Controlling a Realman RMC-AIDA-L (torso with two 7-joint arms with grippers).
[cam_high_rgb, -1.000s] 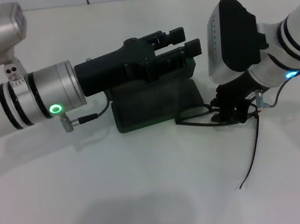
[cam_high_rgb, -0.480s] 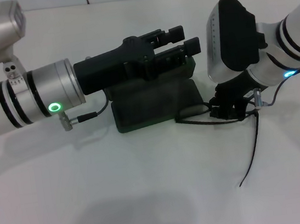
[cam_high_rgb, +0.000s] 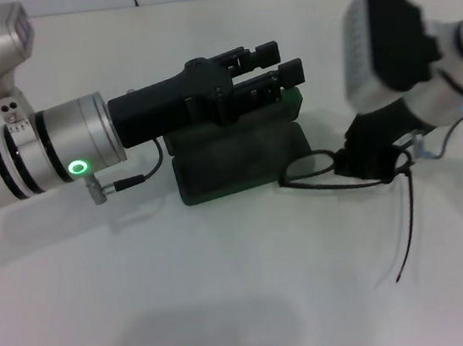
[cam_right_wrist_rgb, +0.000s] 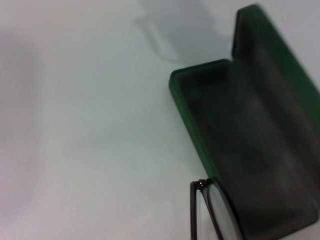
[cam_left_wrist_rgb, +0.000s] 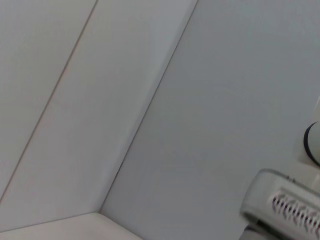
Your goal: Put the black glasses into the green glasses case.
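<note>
The green glasses case [cam_high_rgb: 239, 168] lies open in the middle of the white table, its lid [cam_high_rgb: 295, 101] standing up at the back. My left gripper [cam_high_rgb: 281, 60] reaches in from the left and sits right over the lid's top edge. Just right of the case, my right gripper [cam_high_rgb: 372, 159] is shut on the black glasses [cam_high_rgb: 335, 183]. One lens hangs by the case's near right corner and a temple arm [cam_high_rgb: 408, 226] dangles toward the front. The right wrist view shows the case's dark lining [cam_right_wrist_rgb: 250, 140] with a lens of the glasses [cam_right_wrist_rgb: 212, 215] at its edge.
The white table [cam_high_rgb: 230, 292] runs to a tiled wall at the back. My left forearm [cam_high_rgb: 50, 154] spans the left half of the scene above the table. The left wrist view shows only wall and part of my right arm's housing [cam_left_wrist_rgb: 285, 205].
My right arm has shifted right and tilted, carrying the glasses slightly right, and the dangling temple arm has swung with them. The left arm and case stay put.
</note>
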